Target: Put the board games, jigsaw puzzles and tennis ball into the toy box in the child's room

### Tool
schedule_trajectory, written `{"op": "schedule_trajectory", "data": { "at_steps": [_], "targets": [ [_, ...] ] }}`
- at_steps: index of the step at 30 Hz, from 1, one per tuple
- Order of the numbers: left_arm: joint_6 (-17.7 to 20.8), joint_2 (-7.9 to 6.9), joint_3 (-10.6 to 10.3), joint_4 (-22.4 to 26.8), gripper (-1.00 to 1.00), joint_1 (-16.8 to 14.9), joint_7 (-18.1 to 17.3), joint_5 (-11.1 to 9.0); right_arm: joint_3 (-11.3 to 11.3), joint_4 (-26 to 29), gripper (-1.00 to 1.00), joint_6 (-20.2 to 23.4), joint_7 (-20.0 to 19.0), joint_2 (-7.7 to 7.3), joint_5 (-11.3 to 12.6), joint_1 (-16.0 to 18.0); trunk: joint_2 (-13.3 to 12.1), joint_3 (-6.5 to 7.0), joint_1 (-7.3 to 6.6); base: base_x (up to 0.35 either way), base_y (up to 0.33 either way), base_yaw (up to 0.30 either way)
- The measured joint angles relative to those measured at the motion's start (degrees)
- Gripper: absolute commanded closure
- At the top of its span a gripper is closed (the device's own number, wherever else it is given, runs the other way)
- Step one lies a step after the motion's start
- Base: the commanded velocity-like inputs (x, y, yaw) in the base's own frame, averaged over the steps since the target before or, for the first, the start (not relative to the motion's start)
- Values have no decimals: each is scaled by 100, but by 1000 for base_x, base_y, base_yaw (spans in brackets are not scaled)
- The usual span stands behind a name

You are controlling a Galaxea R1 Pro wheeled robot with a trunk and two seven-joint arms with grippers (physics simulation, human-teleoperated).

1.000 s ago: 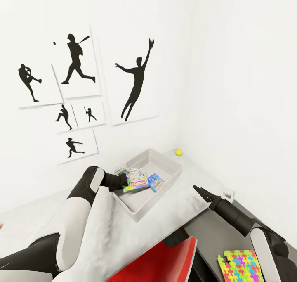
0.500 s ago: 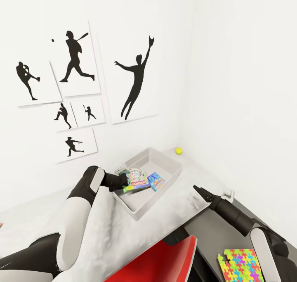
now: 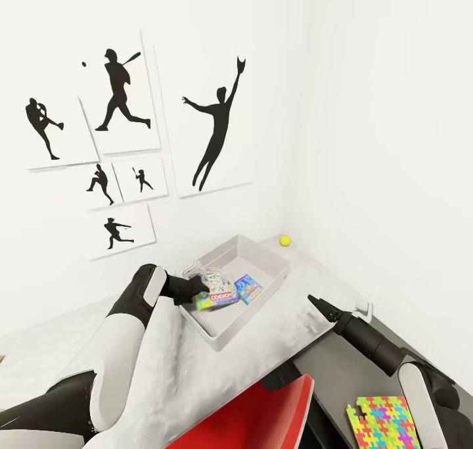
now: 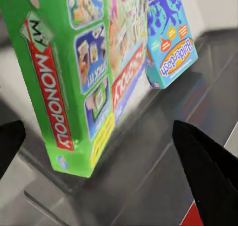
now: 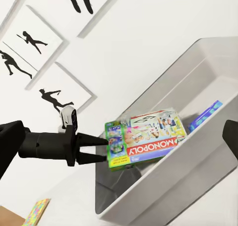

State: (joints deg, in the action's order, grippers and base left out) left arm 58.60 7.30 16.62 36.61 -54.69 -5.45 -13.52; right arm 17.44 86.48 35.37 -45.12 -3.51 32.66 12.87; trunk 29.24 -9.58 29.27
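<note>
Left wrist view: glossy green-edged Monopoly box (image 4: 84, 82), thin and rectangular, inside pale toy box (image 4: 148, 151); left end effector (image 4: 106, 159) fingers spread apart.

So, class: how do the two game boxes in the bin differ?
The Monopoly box is green-edged with red lettering; the blue box carries orange lettering. The Monopoly box looks larger. It sits beside the open left gripper; the blue box lies farther along. Both are inside the toy box.

White walls (image 3: 368, 107) meet in a corner. One wall carries six white panels with black baseball-player silhouettes (image 3: 217, 123). A red chair back (image 3: 256, 416) stands in the near foreground. Light is even and soft.
</note>
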Motion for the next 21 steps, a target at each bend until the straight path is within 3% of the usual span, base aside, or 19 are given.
{"op": "schedule_trajectory", "data": {
  "at_steps": [18, 21],
  "targets": [
    [9, -28, 0, 0, -100, 0, -16, -11, 0, 0, -100, 0, -1, 0, 0, 0, 0, 0, 0, 0, 0, 0],
    [17, -46, 7, 0, -100, 0, -36, -141, 0, 0, -100, 0, -1, -2, 0, 0, 0, 0, 0, 0, 0, 0]
  ]
}}
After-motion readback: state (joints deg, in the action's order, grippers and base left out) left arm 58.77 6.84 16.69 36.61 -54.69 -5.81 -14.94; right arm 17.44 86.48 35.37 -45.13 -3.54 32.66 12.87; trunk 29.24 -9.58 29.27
